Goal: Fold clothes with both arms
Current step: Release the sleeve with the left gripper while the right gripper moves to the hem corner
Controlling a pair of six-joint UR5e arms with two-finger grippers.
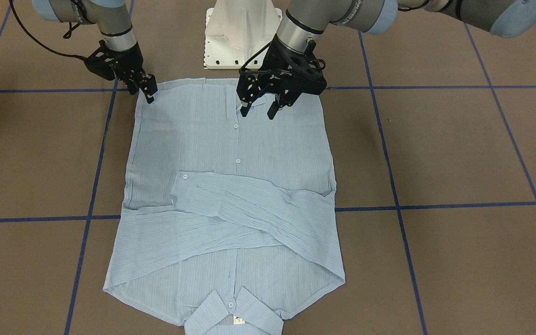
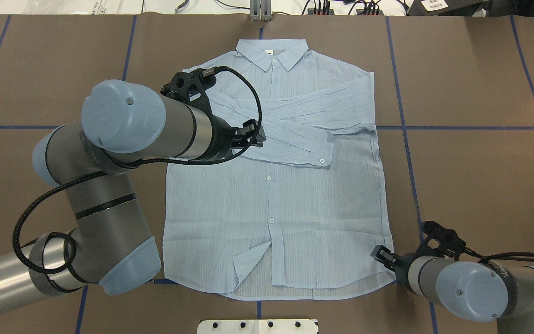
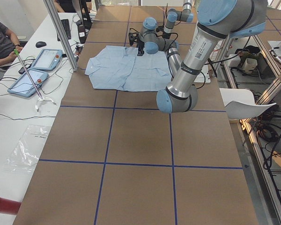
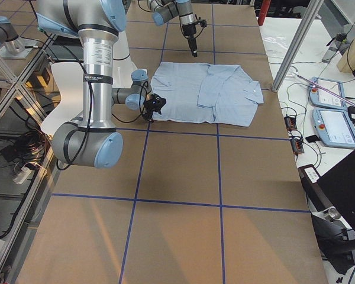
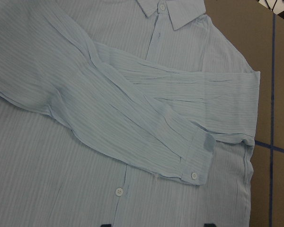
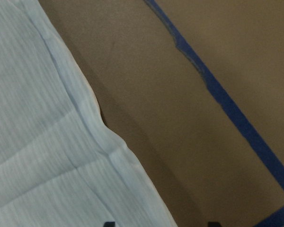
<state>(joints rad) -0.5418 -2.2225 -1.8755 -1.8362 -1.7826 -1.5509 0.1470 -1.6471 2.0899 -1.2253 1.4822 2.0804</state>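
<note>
From my end the shirt (image 1: pixel 231 153) reads as thin matt woven cloth, finely striped, crinkly on the sleeves, with small shiny plastic-looking buttons (image 1: pixel 238 161). The table (image 1: pixel 458 153) cover looks like dull brown paper with matt blue tape (image 1: pixel 435 206). The left arm (image 2: pixel 179 130) is satin grey metal, its caps (image 2: pixel 123 116) smooth pale blue, and the left gripper (image 1: pixel 258 110) is matt black.

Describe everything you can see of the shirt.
The shirt is light blue, thin, finely striped, with white buttons. It lies flat, front up, on the brown table, collar away from the robot, both sleeves crossed over the chest. One hem flap is turned back. The open right gripper is at a hem corner.
</note>
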